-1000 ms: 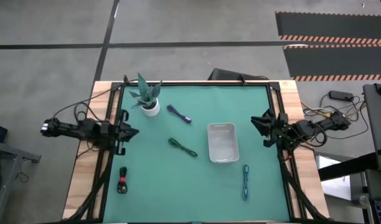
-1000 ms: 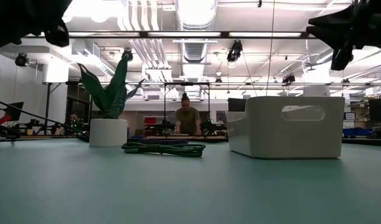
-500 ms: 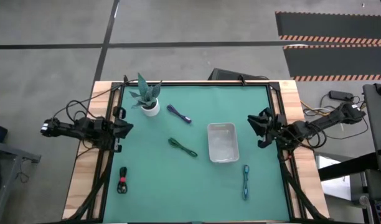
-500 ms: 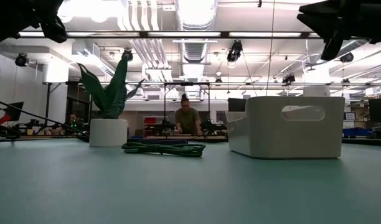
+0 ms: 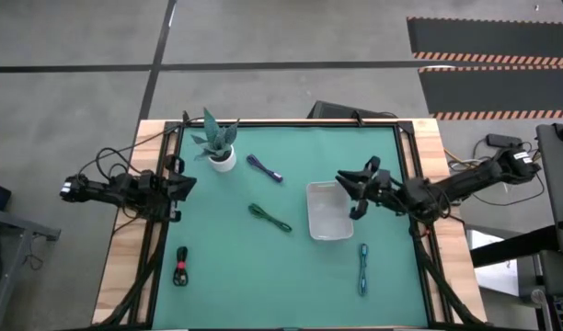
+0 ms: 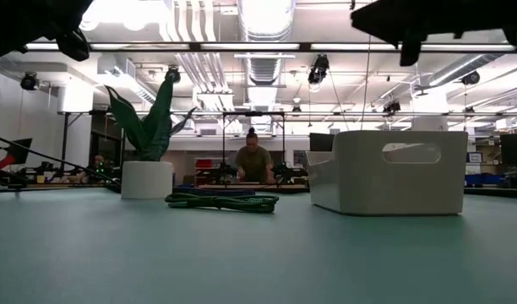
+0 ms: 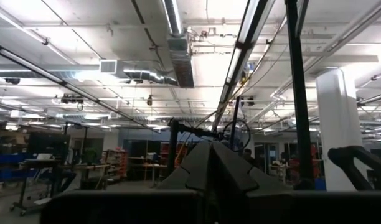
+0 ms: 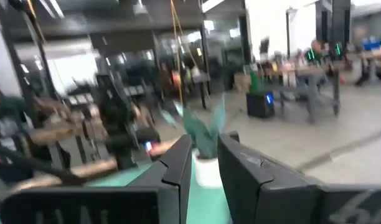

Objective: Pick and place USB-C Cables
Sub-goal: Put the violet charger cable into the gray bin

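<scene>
The high view shows all four cable bundles lying flat on the green mat: dark navy cable, dark green cable, black-and-red cable and teal cable. The green cable also shows in the low view, left of the white tray. My right gripper hovers open above the right rim of the tray; its wrist view shows a gap between the fingers of the right gripper. My left gripper waits shut at the table's left edge, well above the mat.
A potted plant in a white pot stands near the far left corner, close to the navy cable. Dark frame rails run along the table's left and right edges. A person works at a bench far behind the table.
My right gripper has travelled from the table's right edge toward the left, ending above the tray's right rim, and stays high and open. The cables and the tray have not moved.
</scene>
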Controlling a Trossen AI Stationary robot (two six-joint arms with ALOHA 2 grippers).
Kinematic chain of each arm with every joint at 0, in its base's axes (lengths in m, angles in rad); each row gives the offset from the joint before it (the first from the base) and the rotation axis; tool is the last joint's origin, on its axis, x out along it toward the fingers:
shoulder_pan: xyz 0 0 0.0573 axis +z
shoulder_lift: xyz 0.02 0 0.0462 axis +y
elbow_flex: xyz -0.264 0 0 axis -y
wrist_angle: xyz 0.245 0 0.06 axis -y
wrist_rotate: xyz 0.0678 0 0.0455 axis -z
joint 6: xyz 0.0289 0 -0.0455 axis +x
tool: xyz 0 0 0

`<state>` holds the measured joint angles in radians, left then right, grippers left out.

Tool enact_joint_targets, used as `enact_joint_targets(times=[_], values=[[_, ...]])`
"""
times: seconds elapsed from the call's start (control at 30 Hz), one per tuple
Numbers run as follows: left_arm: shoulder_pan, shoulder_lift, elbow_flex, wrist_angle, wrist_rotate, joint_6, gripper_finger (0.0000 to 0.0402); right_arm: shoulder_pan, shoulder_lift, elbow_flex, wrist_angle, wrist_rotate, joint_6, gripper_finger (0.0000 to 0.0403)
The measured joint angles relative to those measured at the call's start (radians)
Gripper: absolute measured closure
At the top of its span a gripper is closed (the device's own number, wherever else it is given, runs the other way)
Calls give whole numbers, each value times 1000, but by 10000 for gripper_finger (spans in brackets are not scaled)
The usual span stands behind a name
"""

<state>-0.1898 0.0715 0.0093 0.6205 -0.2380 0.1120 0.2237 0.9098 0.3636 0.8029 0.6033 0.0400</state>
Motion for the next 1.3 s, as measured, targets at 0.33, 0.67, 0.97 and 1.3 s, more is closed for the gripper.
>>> enact_joint_targets(times=[0.33,0.67,0.97,1.3], values=[[0,2,0,-1,-4,0,402,-95,149,336,-472,-9,91,335],[0,3,0,-2,-8,0,402,-218,378,640,-695,-151,92,335],[0,3,0,-10,-8,0,402,-307,609,956,-967,-211,75,335],[0,4,-1,-11,-9,0,402,-326,835,1162,-1063,-262,-214,335]])
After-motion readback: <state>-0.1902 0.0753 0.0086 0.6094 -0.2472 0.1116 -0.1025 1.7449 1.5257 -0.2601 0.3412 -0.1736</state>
